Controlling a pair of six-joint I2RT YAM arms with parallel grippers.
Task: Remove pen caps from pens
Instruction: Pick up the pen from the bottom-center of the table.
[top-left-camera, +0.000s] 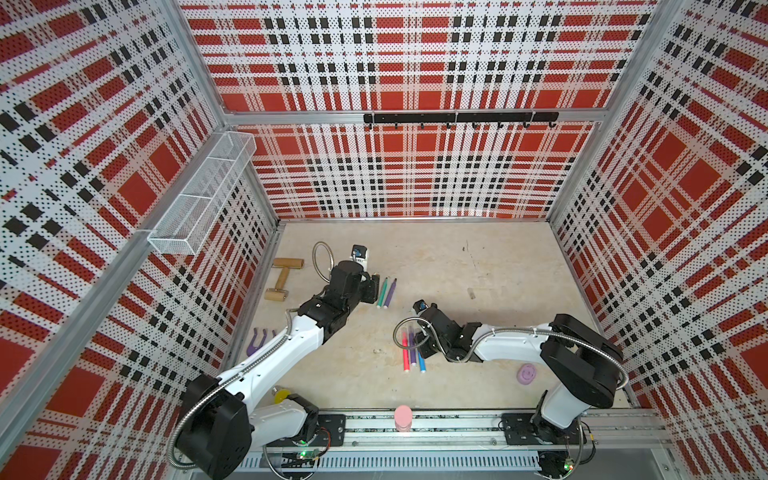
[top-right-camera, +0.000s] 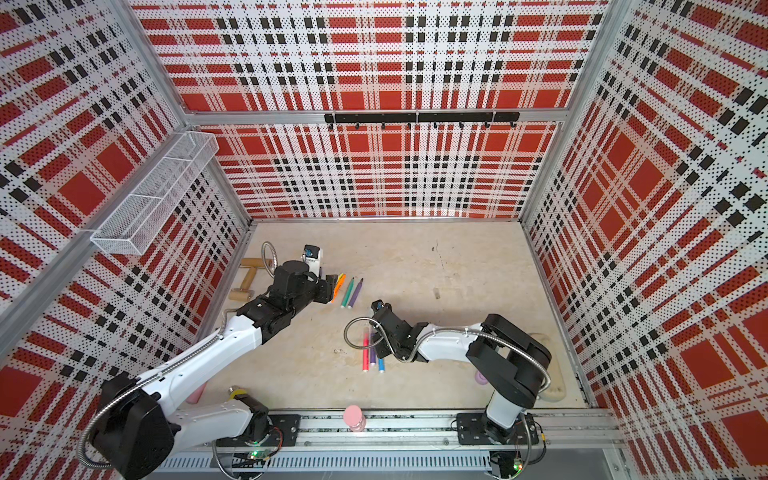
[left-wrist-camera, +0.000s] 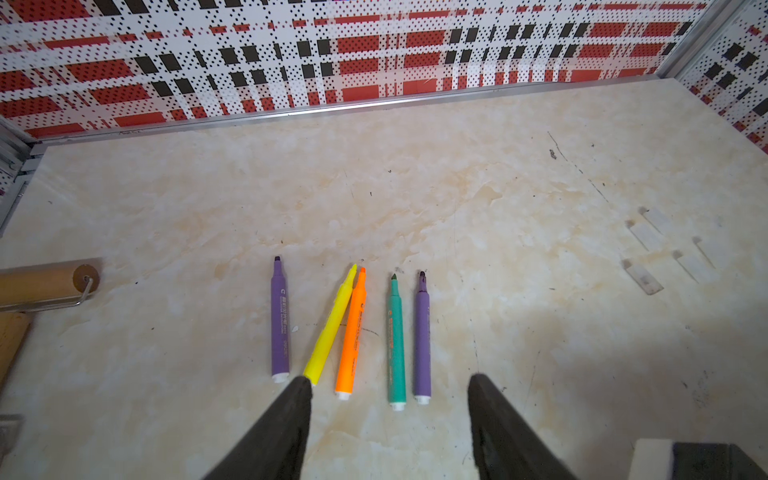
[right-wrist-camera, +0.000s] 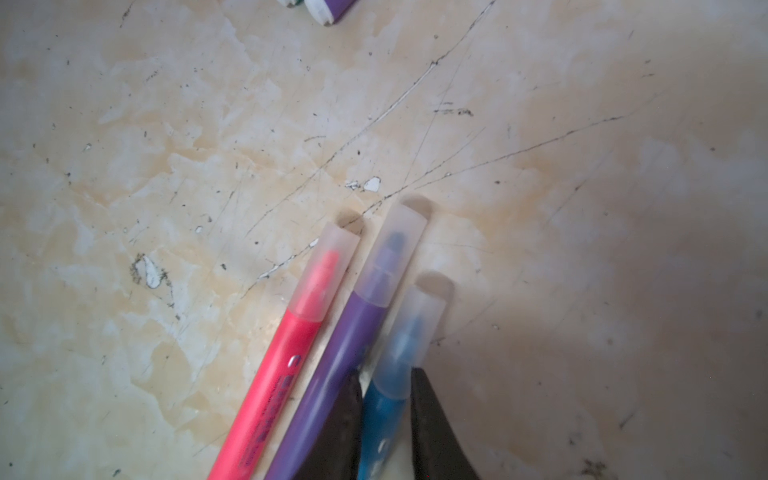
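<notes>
Five uncapped pens lie side by side before my left gripper (left-wrist-camera: 390, 382), which is open over the table: purple (left-wrist-camera: 280, 320), yellow (left-wrist-camera: 330, 328), orange (left-wrist-camera: 352, 332), teal (left-wrist-camera: 395, 340) and purple (left-wrist-camera: 422, 340). Several clear loose pen caps (left-wrist-camera: 646, 237) lie off to one side. In the right wrist view a pink-red pen (right-wrist-camera: 286, 361), a purple pen (right-wrist-camera: 345, 345) and a blue pen (right-wrist-camera: 384, 407) lie together, each with its cap on. My right gripper (right-wrist-camera: 385, 376) is part open around the blue pen just behind its cap (right-wrist-camera: 411, 328). Both top views show this group (top-left-camera: 411, 353) near mid-table.
Wooden rollers (top-left-camera: 282, 276) lie at the back left. A purple garden fork (top-left-camera: 257, 338) sits by the left wall and a lilac disc (top-left-camera: 527, 374) beside the right arm. On the front rail stands a pink cylinder (top-left-camera: 403, 417). A wire basket (top-left-camera: 203, 195) hangs on the left wall.
</notes>
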